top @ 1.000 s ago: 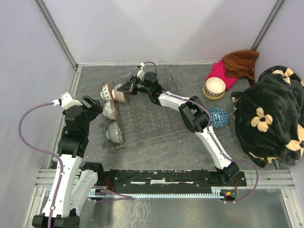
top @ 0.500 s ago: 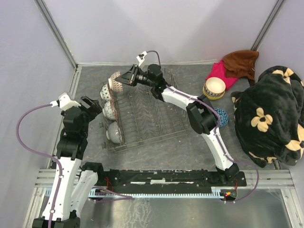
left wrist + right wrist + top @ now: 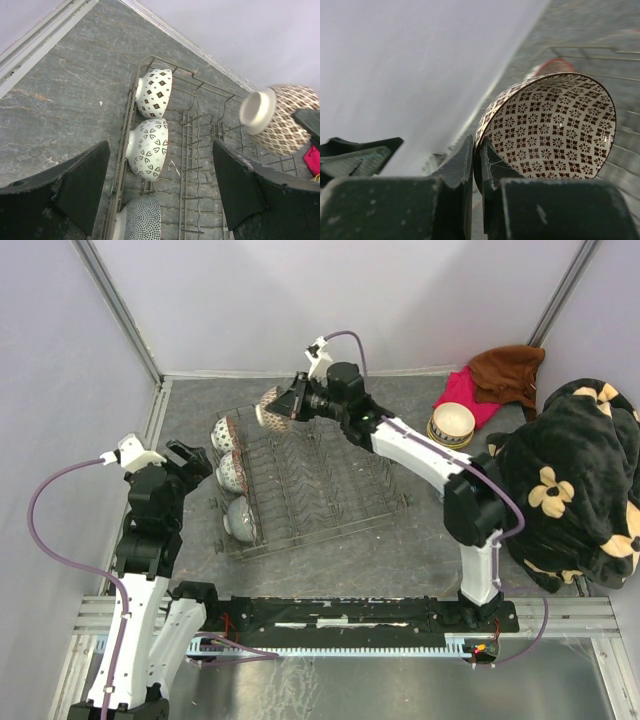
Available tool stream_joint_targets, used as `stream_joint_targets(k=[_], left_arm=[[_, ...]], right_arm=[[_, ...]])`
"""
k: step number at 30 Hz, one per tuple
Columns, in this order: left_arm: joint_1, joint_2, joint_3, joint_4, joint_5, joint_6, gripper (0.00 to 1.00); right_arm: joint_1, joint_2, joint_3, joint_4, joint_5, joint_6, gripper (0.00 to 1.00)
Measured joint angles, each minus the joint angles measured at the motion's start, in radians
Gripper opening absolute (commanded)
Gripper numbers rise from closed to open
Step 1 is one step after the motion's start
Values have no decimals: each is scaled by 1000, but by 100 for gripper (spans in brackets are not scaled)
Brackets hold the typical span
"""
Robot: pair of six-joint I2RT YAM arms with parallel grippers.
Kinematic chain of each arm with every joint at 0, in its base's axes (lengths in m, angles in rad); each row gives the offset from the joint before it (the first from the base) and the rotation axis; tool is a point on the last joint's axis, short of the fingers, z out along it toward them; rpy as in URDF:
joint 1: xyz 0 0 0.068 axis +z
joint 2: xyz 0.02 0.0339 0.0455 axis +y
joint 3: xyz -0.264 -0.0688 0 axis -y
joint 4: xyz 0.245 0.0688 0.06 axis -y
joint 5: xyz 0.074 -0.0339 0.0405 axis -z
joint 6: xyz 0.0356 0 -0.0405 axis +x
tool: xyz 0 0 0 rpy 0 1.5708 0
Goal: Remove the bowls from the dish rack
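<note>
The grey wire dish rack (image 3: pixel 310 490) lies mid-table. Three bowls stand on edge along its left side: a diamond-patterned one (image 3: pixel 155 92), a leaf-patterned one (image 3: pixel 149 148) and a dotted one (image 3: pixel 140 220). My right gripper (image 3: pixel 292 400) is shut on the rim of a cream and brown lattice bowl (image 3: pixel 555 125), holding it in the air above the rack's far left corner (image 3: pixel 272 408). One finger is inside the rim and one outside. My left gripper (image 3: pixel 161 170) hangs open just left of the rack, over the leaf-patterned bowl, holding nothing.
A yellow-striped bowl (image 3: pixel 452 425) sits in front of a pink cloth (image 3: pixel 470 390) at the back right, next to a brown cloth (image 3: pixel 508 370). A black flowered blanket (image 3: pixel 570 480) fills the right side. Walls close in the left and back.
My right gripper has lifted the lattice bowl out of the rack and carried it up and to the right. The left arm has barely moved.
</note>
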Motion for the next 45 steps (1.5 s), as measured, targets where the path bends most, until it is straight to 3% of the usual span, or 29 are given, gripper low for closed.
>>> stream_joint_targets(k=[6, 13, 18, 24, 34, 45], left_arm=[[0, 6, 0, 1, 4, 0, 90], [0, 21, -2, 4, 11, 0, 90], [0, 20, -14, 14, 15, 0, 90], [0, 27, -32, 26, 31, 0, 90], [0, 52, -43, 42, 38, 0, 90], [0, 52, -55, 63, 38, -1, 90]], right_arm=[[0, -278, -83, -358, 269, -267, 1], [-2, -591, -170, -673, 631, -454, 1], [-11, -692, -208, -904, 849, -505, 1], [-61, -708, -286, -1114, 981, -512, 1], [-227, -674, -490, -1155, 964, -512, 1], [-316, -537, -610, -989, 890, -526, 1]])
